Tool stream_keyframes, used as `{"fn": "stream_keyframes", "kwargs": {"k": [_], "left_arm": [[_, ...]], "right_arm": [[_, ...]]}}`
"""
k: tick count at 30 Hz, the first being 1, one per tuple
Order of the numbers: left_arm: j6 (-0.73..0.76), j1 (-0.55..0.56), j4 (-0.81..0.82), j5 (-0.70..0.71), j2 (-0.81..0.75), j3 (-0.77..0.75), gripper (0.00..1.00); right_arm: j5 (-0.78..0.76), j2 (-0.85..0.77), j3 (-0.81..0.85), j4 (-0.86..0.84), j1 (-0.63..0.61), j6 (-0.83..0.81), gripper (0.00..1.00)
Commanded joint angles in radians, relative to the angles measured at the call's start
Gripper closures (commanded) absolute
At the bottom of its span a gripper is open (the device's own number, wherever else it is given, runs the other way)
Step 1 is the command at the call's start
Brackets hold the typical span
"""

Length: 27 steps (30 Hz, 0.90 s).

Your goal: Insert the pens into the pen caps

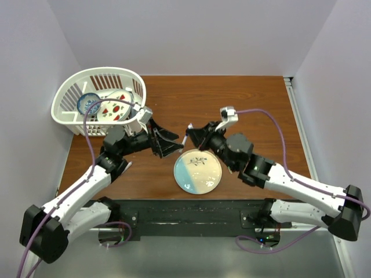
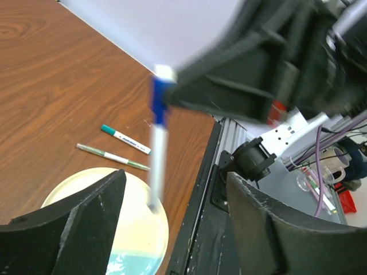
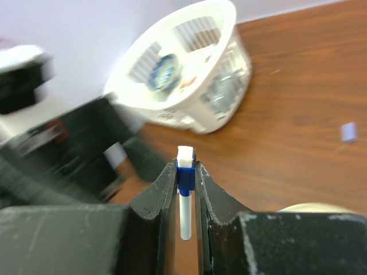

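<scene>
The white stick pen [image 3: 184, 215] stands upright between the closed fingers of the right gripper [image 3: 184, 166], which grips it tightly at a short blue cap [image 3: 184, 172] near its upper end (a small white end shows above the blue). The white body hangs down under the fingers. From above, this pen [image 1: 185, 139] is in the air just beyond the far rim of the round ceramic plate [image 1: 197, 171], half blue and half cream with a small plant drawing.

The left gripper [image 2: 175, 177] faces it from the left of the plate with its fingers wide apart, and it holds nothing. In its camera the pen [image 2: 156, 166] is blurred and lies beyond the fingertips, not between them.

Two more pens lie on the brown wooden table [image 1: 243, 101], near the plate's rim but not touching it: a white pen with a teal cap [image 2: 125, 139] and a thin grey-green pen [image 2: 112, 156], almost parallel and just beside each other. They are close to the table's edge with the black rail. A small pale purple cap [image 3: 347, 132] lies alone on the wood, well apart from the plate.

A white plastic basket [image 1: 69, 110] with dishes inside stands at the far left corner from the plate, and the left arm's wrist is just beside it. Beyond the plate a wide stretch of wood runs to the back wall. Plain walls stand close on the left, the back and the right. The two grippers [image 1: 190, 135] are near each other, with only a small gap.
</scene>
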State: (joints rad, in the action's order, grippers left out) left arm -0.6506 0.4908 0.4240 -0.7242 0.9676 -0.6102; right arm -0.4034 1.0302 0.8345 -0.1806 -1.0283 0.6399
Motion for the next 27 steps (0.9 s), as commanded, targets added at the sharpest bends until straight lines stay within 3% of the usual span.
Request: {"fn": "stream_keyframes", "kwargs": {"k": [1, 5, 11, 22, 27], "left_arm": [[0.114, -0.004, -0.175, 0.014, -0.073, -0.017, 0.21], [0.192, -0.004, -0.354, 0.069, -0.09, -0.046, 0.18], [0.209, -0.004, -0.474, 0.199, -0.102, -0.062, 0.18], [0.171, -0.004, -0.665, 0.641, -0.133, -0.08, 0.18], [0.043, -0.004, -0.729, 0.867, -0.107, -0.076, 0.19]], "right_arm": [[0.09, 0.079, 0.135, 0.22, 0.147, -0.138, 1.0], [0.161, 0.218, 0.25, 0.398, 0.246, -0.239, 1.0], [0.293, 0.509, 0.399, 0.544, 0.379, -0.302, 1.0], [0.317, 0.959, 0.732, 0.705, 0.539, -0.356, 1.0], [0.33, 1.061, 0.802, 0.724, 0.576, -0.327, 0.89]]}}
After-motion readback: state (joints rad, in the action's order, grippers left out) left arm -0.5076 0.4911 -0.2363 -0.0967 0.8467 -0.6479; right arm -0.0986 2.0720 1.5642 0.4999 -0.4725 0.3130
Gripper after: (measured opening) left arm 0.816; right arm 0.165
